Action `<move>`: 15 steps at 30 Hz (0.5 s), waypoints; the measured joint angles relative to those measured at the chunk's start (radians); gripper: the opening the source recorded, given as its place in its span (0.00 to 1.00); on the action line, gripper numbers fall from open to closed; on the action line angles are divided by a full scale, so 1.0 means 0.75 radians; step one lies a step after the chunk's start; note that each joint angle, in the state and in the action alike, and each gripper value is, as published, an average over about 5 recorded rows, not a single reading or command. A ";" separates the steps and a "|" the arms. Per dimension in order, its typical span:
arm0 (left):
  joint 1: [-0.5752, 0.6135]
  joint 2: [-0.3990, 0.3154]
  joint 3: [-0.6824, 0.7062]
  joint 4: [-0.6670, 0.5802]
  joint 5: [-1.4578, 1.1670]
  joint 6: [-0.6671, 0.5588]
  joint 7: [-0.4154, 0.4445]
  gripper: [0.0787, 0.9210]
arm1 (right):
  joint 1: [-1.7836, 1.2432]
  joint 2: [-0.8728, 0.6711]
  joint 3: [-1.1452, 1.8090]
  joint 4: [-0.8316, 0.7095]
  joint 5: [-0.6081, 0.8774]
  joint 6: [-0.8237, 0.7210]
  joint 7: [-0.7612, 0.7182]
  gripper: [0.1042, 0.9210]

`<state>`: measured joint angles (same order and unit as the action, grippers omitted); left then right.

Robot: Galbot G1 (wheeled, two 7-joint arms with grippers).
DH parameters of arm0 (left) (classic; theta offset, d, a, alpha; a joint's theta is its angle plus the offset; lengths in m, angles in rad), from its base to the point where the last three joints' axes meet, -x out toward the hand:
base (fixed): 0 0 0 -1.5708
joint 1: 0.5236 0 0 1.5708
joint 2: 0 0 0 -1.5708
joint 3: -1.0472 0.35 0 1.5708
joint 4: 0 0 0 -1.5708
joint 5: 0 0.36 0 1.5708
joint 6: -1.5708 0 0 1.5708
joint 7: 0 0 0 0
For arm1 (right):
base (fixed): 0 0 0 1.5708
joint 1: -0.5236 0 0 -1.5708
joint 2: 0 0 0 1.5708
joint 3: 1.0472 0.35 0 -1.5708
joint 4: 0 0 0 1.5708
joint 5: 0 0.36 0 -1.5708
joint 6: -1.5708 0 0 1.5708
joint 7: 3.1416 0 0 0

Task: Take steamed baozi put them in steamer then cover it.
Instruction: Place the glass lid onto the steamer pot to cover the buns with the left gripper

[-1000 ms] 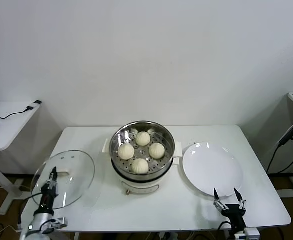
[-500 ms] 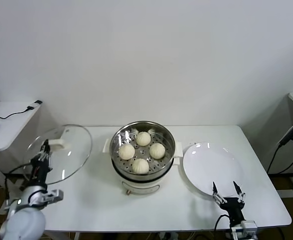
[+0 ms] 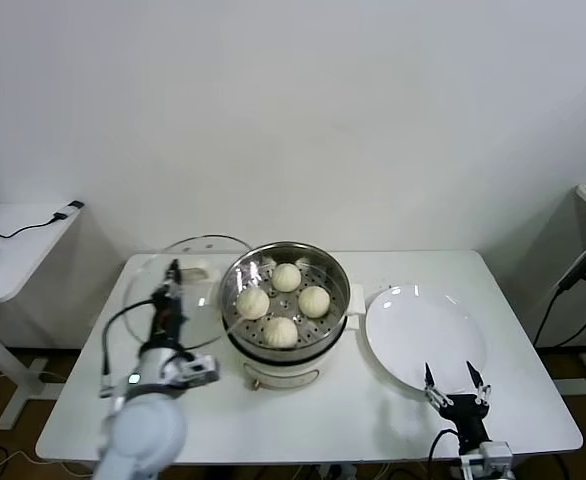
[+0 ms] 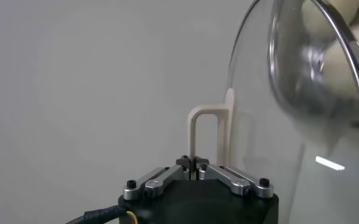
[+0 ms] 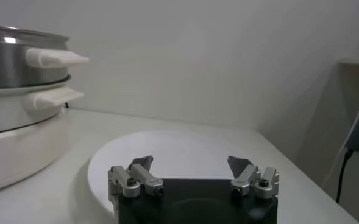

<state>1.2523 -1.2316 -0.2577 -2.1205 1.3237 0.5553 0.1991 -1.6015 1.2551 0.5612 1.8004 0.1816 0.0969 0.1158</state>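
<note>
Four cream-white baozi (image 3: 281, 290) sit in the steel steamer basket (image 3: 331, 268) on its white pot base at the table's middle. My left gripper (image 3: 173, 272) is shut on the white handle (image 4: 211, 131) of the clear glass cover (image 3: 161, 298), which hangs tilted in the air just left of the steamer, its rim near the basket's edge. In the left wrist view the glass (image 4: 313, 91) curves beside the handle, with baozi blurred behind it. My right gripper (image 3: 451, 381) is open and empty near the table's front right.
A flat white plate (image 3: 425, 337) lies right of the steamer; it also shows in the right wrist view (image 5: 185, 158), beside the steamer's side handles (image 5: 51, 59). A side table (image 3: 13, 235) with cables stands at far left.
My left arm has carried the cover up from the table's left edge and rightward to beside the steamer. The right gripper has hardly moved.
</note>
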 measured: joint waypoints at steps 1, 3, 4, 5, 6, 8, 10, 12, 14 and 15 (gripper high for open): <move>-0.013 -0.022 0.035 0.000 0.035 0.013 0.015 0.06 | -0.001 0.001 0.001 -0.001 -0.001 0.002 0.000 0.88; -0.037 -0.065 0.099 0.005 0.100 0.035 0.038 0.06 | -0.004 0.001 0.001 -0.005 -0.002 0.007 0.001 0.88; -0.049 -0.088 0.129 0.010 0.130 0.045 0.048 0.06 | -0.005 0.002 0.001 -0.007 -0.003 0.009 0.001 0.88; -0.060 -0.110 0.157 0.017 0.158 0.054 0.057 0.06 | -0.006 0.002 0.000 -0.010 -0.004 0.012 0.001 0.88; -0.072 -0.132 0.184 0.025 0.184 0.062 0.065 0.06 | -0.007 0.002 0.000 -0.012 -0.004 0.015 0.001 0.88; -0.095 -0.175 0.234 0.044 0.229 0.079 0.079 0.06 | -0.007 0.003 0.000 -0.018 -0.005 0.020 0.001 0.88; -0.117 -0.215 0.276 0.067 0.265 0.095 0.090 0.06 | -0.008 0.005 0.001 -0.022 -0.005 0.023 0.001 0.88; -0.137 -0.253 0.313 0.094 0.296 0.109 0.097 0.06 | -0.008 0.008 0.005 -0.025 -0.005 0.026 0.002 0.88; -0.156 -0.289 0.340 0.122 0.323 0.121 0.100 0.06 | -0.008 0.010 0.008 -0.025 -0.005 0.027 0.002 0.88; -0.165 -0.306 0.351 0.136 0.335 0.127 0.101 0.06 | -0.008 0.011 0.010 -0.026 -0.005 0.028 0.002 0.88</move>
<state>1.1287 -1.4614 0.0054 -2.0181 1.5749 0.6504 0.2745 -1.6075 1.2635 0.5687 1.7811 0.1776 0.1176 0.1173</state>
